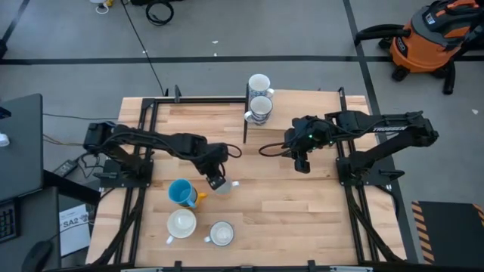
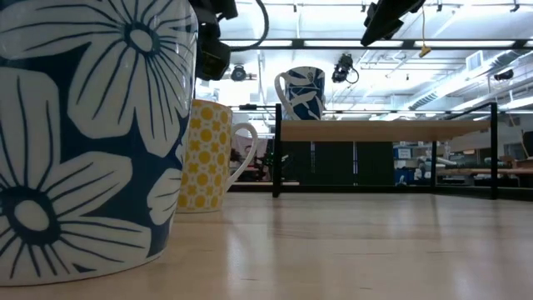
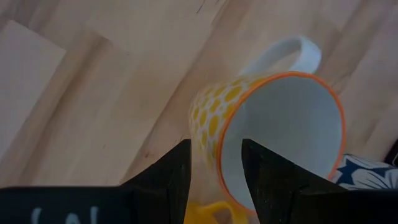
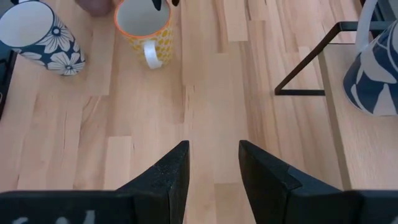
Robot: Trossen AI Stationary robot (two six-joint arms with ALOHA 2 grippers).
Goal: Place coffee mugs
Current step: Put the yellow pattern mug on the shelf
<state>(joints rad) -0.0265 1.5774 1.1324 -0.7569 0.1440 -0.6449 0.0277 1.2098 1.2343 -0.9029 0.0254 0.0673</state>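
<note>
Step in hand: judged to be the pick-up of the yellow-patterned mug (image 4: pixel 142 28), to be carried to the raised shelf (image 2: pixel 375 131).
Mug position: upright on the surface (image 4: pixel 205 93), mouth up, white handle pointing toward the right arm's side. The floral mug (image 4: pixel 43 34) stands near it but apart.
Left claw (image 3: pixel 216 146): spread, nothing held. In the left wrist view its fingers straddle the mug's wall, one over the inside and one over the outside. In the low view it hangs just above the rim.
Right claw (image 4: pixel 213 144): spread and empty, waiting over bare surface between the shelf and the mugs.
Approach: descend straight down and keep the wall centred in the gap, so that neither finger strikes the orange rim.
Depth: go down far enough for the pads to bear on flat wall below the rim lip.
Grip: press together firmly. A glazed wall is likely to be slippery, and a one-sided hold lets the mug swing.
Lift: rise vertically first, clear of the floral mug, then travel.
Shelf: the leaf-patterned mug (image 2: pixel 301 92) already stands there. Choose a free spot beside it and set down level.
Risk: tipping the mug if one finger touches before the other.
</note>
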